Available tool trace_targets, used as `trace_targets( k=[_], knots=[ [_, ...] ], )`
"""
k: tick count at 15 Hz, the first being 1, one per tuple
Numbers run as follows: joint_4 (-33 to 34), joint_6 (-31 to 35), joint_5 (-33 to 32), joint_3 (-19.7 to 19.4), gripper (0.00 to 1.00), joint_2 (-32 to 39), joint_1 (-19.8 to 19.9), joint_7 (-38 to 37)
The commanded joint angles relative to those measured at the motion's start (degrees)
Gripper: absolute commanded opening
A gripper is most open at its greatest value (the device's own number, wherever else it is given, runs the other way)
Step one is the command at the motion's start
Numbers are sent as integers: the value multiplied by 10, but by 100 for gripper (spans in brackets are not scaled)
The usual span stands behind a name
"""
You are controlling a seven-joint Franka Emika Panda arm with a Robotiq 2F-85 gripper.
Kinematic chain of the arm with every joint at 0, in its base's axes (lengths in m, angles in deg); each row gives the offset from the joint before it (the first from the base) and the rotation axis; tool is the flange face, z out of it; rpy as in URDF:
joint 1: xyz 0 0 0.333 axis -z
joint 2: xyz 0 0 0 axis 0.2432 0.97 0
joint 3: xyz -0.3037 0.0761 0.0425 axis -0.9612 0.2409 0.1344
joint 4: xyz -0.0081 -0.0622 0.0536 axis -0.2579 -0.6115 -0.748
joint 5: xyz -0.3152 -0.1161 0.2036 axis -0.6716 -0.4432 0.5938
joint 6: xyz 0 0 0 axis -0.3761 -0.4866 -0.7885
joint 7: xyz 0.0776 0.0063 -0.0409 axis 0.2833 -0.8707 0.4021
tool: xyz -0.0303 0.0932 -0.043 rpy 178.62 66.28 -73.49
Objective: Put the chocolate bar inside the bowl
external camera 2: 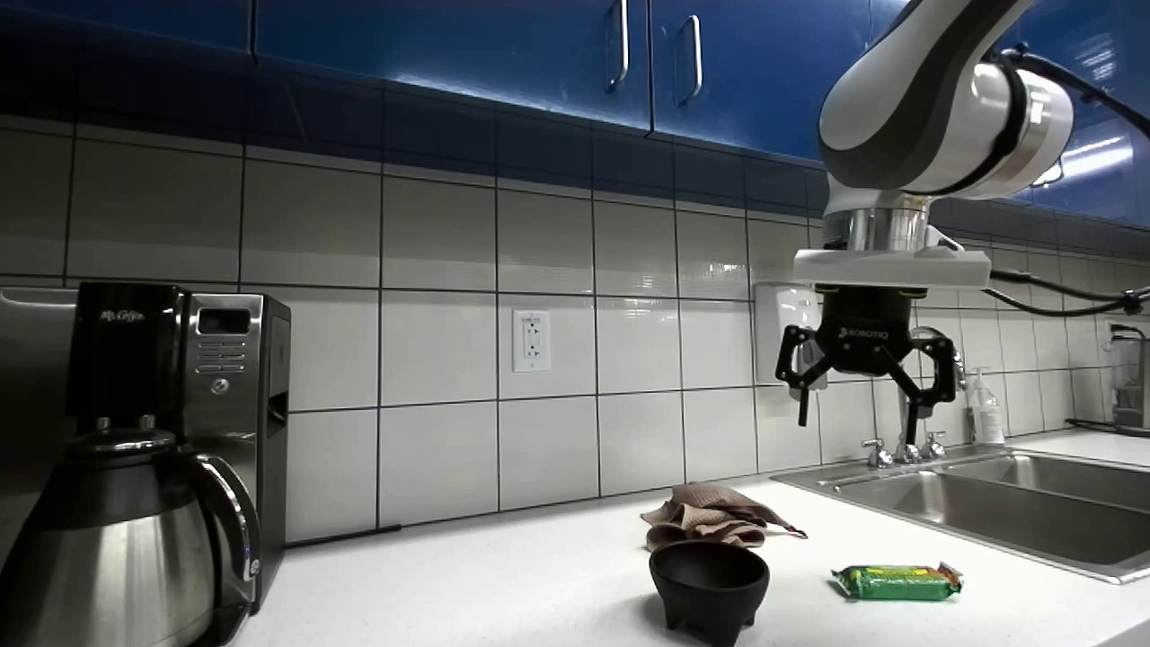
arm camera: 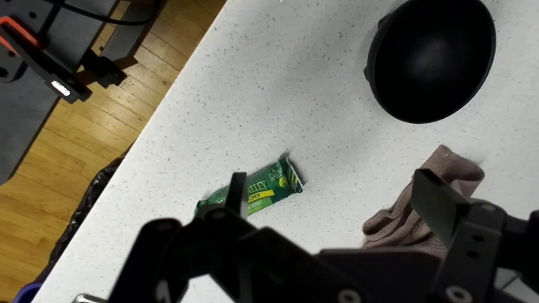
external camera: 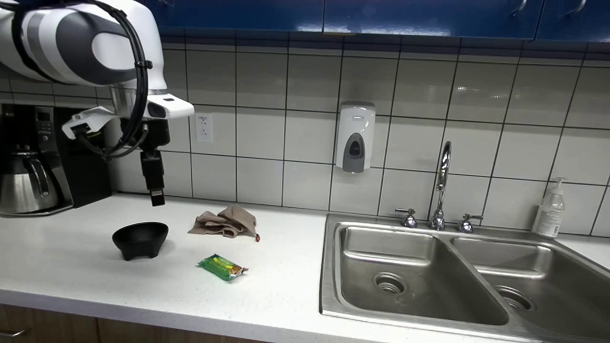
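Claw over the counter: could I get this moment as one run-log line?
claw: open, empty, above counter | green-wrapped snack bar: lying on counter | black footed bowl: upright, empty | placing: not yet done

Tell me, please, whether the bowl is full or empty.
Empty: the wrist view shows only bare black inside the bowl; the bar lies outside, on the counter.
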Motion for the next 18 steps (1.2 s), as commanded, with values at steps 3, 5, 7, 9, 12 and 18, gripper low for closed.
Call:
trace_targets(
  k=[3,5,7,9,12,18],
  knots=[
    [24,12,-47,4,100,62,27,-82],
    [31,17,-62,1,100,83,32,-104],
    [39,23,-74,-6,100,104,36,-123],
    [47,32,-83,-14,100,126,40,-138],
    [57,51,-92,-34,100,154,42,-157],
    [69,113,-69,-71,100,209,29,-164]
  ],
)
